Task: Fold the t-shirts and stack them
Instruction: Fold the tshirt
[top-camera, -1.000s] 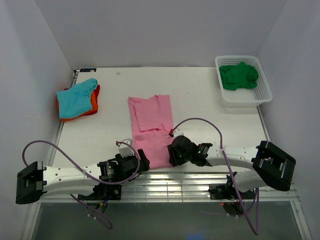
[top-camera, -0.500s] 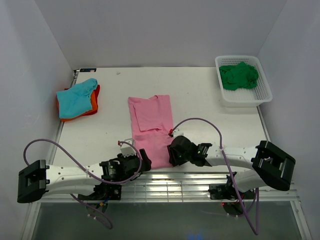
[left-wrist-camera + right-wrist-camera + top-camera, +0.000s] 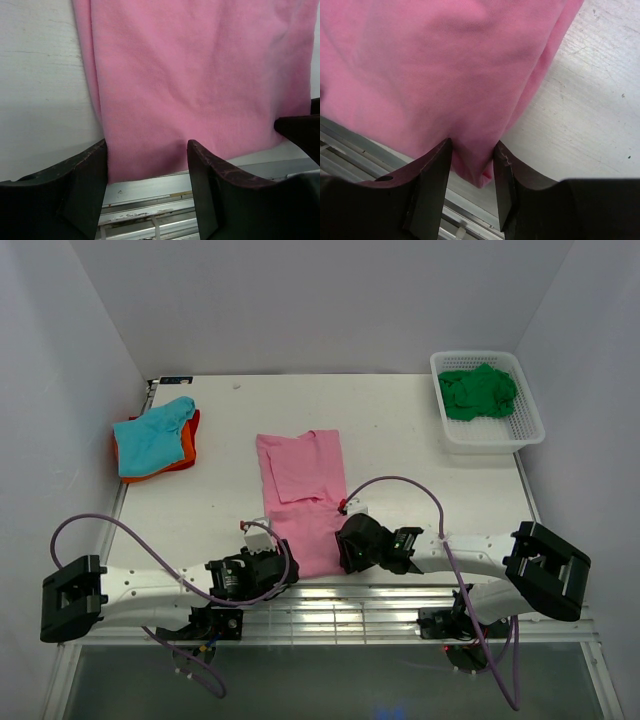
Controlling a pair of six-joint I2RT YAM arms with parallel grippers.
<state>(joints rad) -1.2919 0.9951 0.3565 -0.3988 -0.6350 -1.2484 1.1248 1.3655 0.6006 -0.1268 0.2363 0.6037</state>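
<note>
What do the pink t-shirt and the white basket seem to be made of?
Pink t-shirt: soft knit fabric, probably cotton, with a matte finish. A fine texture shows in the wrist views, and its edges fold limply.
White basket: likely rigid plastic. It has straight, smooth rims and mesh-like walls, though the detail is too small to be sure.

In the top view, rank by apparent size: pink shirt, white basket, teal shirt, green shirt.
1. pink shirt, narrowly largest
2. basket
3. teal shirt and green shirt look about alike; the green one is bunched, so I won't rank them.
</note>
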